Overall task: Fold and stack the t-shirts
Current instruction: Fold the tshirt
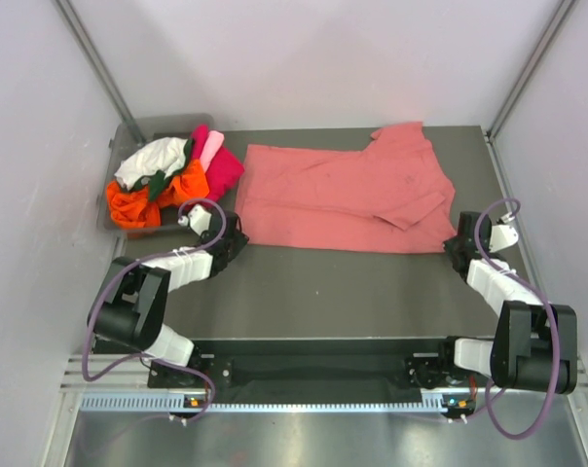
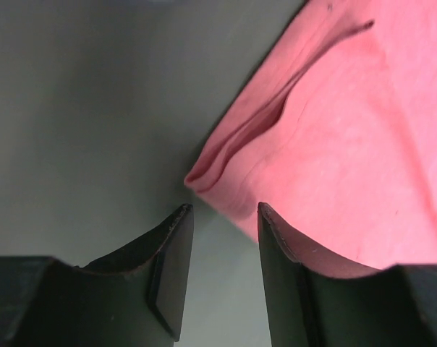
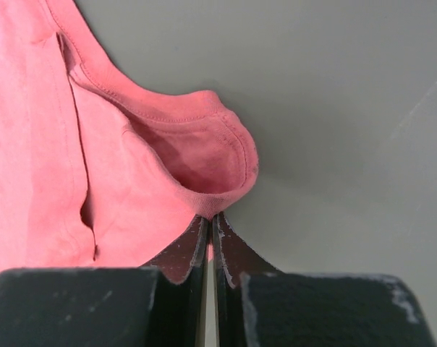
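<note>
A dusty salmon-pink t-shirt (image 1: 343,195) lies spread across the grey table top, its right part folded over on itself. In the left wrist view my left gripper (image 2: 224,215) stands open at the shirt's near left corner (image 2: 208,177); the cloth edge reaches just between the fingertips, and the right finger (image 2: 276,246) overlaps it. At the shirt's near right corner my right gripper (image 3: 211,218) is shut on a hemmed fold of the salmon-pink t-shirt (image 3: 197,155). From above, the left gripper (image 1: 238,236) and right gripper (image 1: 454,243) sit at those two corners.
A clear bin (image 1: 127,131) at the back left holds a heap of t-shirts: orange (image 1: 136,202), white (image 1: 153,161), magenta (image 1: 223,170), light pink and dark green. Pale walls and slanted metal posts close in the sides. Bare grey mat (image 1: 352,292) lies between shirt and arm bases.
</note>
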